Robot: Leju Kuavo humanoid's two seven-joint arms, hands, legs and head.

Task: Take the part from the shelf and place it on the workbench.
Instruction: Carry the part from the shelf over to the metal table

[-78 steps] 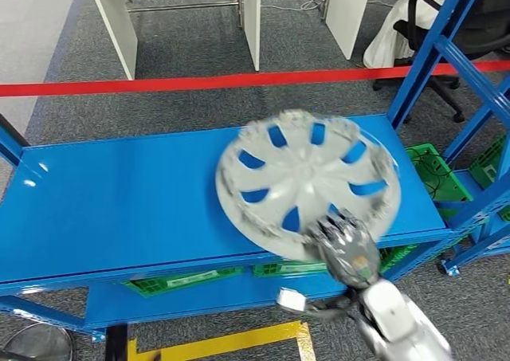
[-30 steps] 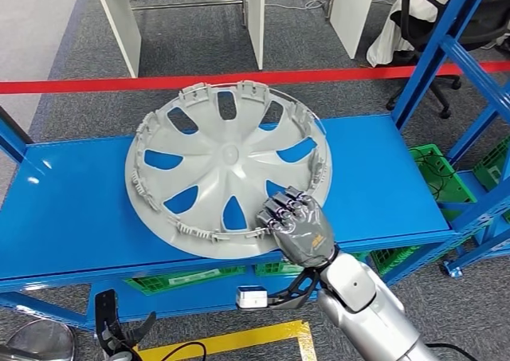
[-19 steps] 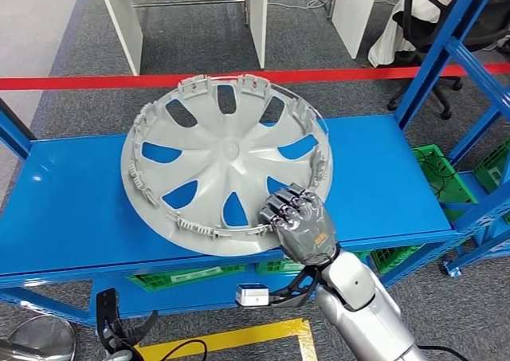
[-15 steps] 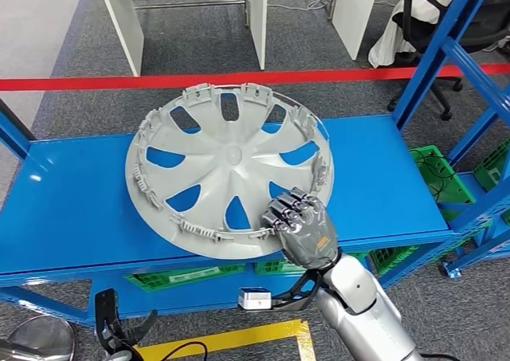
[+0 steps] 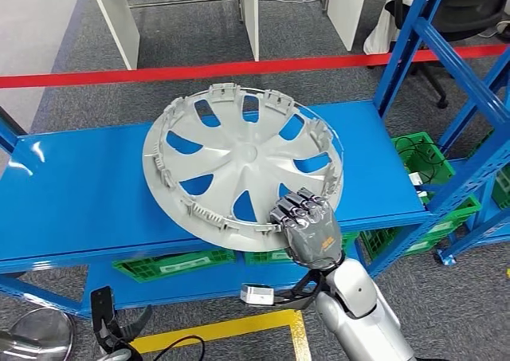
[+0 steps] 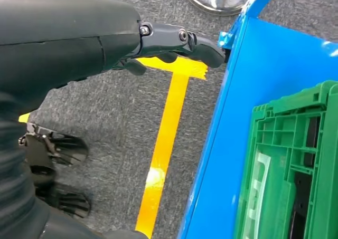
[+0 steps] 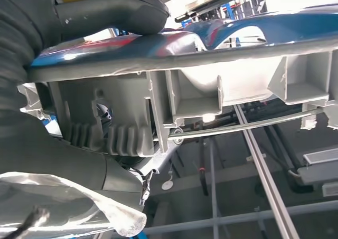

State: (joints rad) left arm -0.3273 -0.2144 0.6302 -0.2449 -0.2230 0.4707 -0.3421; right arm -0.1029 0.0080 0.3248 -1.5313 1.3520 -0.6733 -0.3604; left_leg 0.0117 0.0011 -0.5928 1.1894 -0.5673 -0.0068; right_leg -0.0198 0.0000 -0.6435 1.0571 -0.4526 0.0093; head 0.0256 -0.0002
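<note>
above a blue metal shelf (image 5: 72, 194), the robot's right hand (image 5: 307, 229) grips the near rim of a grey wheel cover (image 5: 241, 166), fingers (image 5: 297, 209) curled over the edge. the cover sits tilted, its hollow back with ribs and clips facing up, the far rim standing higher than the held edge; whether any part of it touches the shelf top cannot be told. from the right wrist camera, the cover's rim (image 7: 223, 59) and moulded clips cross the frame, with the thick grey thumb (image 7: 111, 9) pressed along one side of the rim. the left hand (image 6: 119, 38) hangs low beside the rack, fingers apart and holding nothing, one dark finger (image 6: 183, 38) reaching toward the shelf's blue corner above grey carpet and a yellow floor line (image 6: 163, 149). a green crate (image 6: 294, 165) rests on the lower blue shelf, and more green crates (image 5: 174, 263) show under the top level in the head view. red tape (image 5: 180, 72) runs across the carpet behind the rack, with white desks (image 5: 180, 10) and a black office chair (image 5: 475, 10) beyond.
</note>
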